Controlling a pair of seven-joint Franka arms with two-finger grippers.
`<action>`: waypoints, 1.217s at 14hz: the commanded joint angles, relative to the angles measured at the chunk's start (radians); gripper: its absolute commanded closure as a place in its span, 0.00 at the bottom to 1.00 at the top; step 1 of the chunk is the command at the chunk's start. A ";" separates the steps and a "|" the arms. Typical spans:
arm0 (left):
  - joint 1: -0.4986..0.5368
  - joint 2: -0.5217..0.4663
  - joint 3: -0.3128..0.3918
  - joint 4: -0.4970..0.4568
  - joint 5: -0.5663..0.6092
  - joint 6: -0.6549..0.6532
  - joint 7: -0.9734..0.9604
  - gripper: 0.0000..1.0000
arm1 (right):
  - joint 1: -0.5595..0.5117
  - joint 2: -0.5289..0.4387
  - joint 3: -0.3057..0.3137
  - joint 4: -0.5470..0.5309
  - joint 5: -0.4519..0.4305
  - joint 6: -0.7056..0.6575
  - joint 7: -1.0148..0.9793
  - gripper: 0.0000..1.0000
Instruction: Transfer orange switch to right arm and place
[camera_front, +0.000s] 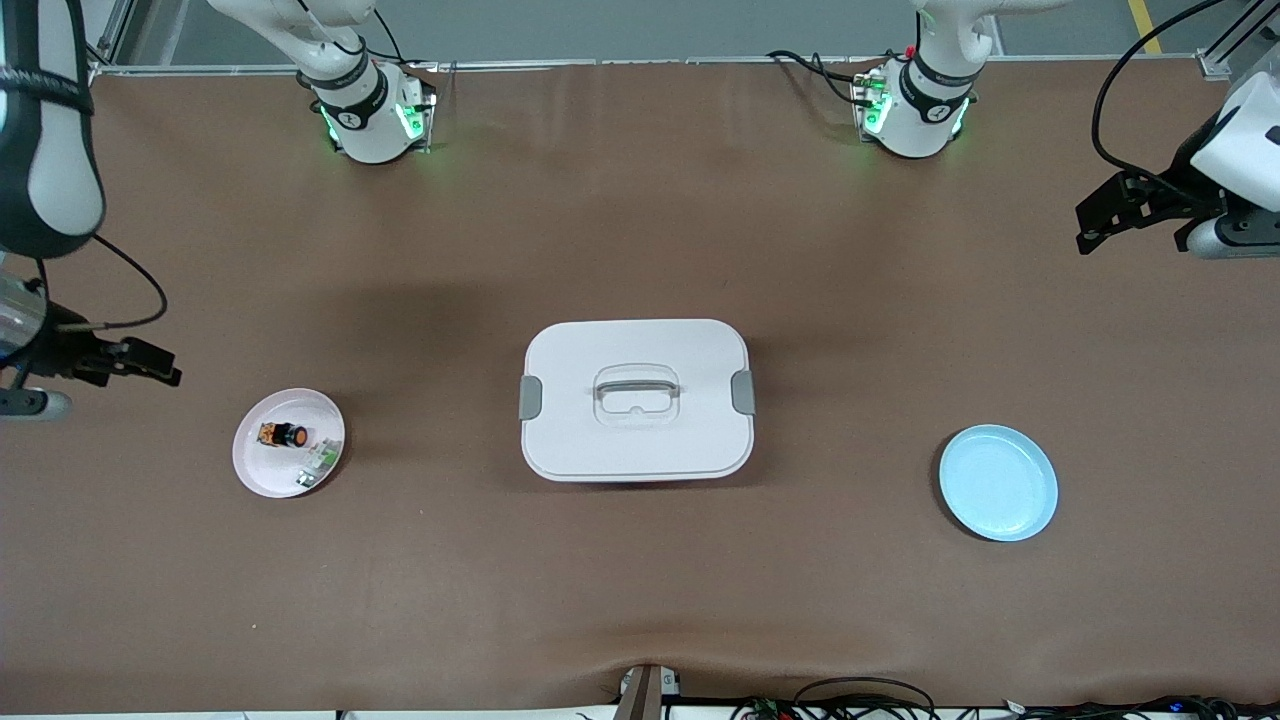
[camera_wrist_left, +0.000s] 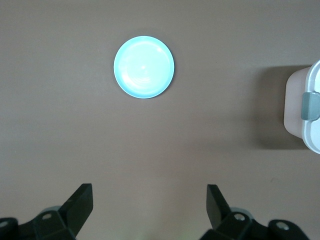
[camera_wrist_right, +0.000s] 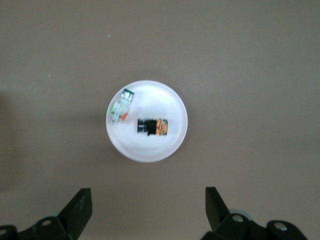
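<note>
Switch on pink plate, left arm waiting, right arm drawing away.
Orange switch (camera_front: 283, 435) lies on the pink plate (camera_front: 256, 470) near the table's right-arm end; left gripper (camera_wrist_left: 150, 202) and right gripper (camera_wrist_right: 148, 202) hang spread, empty.

You won't find any readable text, label, brand, number or sign here — not on the orange switch (camera_front: 283, 435), the pink plate (camera_front: 252, 465), the blue plate (camera_front: 1000, 483) or the white lidded box (camera_front: 636, 345). The small round marks on the arm bases (camera_front: 372, 120) are too small for you to make out.
</note>
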 joint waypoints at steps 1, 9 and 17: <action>0.000 -0.030 0.003 -0.021 -0.006 -0.006 0.004 0.00 | 0.005 -0.006 0.003 0.125 -0.002 -0.158 0.022 0.00; 0.002 -0.038 0.005 -0.024 -0.006 -0.006 0.004 0.00 | 0.031 -0.145 0.003 0.116 -0.002 -0.316 0.168 0.00; 0.000 -0.038 0.005 -0.024 -0.006 -0.007 0.004 0.00 | 0.050 -0.325 0.003 -0.088 -0.016 -0.278 0.160 0.00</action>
